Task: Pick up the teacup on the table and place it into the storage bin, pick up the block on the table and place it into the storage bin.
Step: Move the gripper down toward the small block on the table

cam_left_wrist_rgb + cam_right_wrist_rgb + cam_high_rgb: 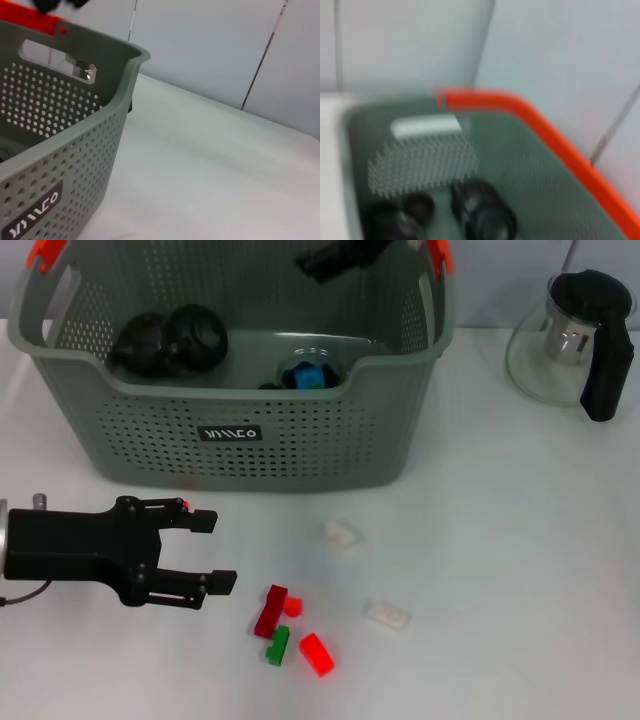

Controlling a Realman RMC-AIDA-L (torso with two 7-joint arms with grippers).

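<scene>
Bin (300, 455) sat at the table's (520, 540) far side, a glass cup (312, 372) with a blue piece in it and dark round items (170, 340) already inside. Left gripper (214, 551) hovered low in front of the bin, fingers apart, empty. Blocks (290, 625) lay loose beside it, red, green and white. Right gripper (335, 258) was over the bin's far rim; couldn't tell its fingers. Teapot (580, 340) stood to the right.
</scene>
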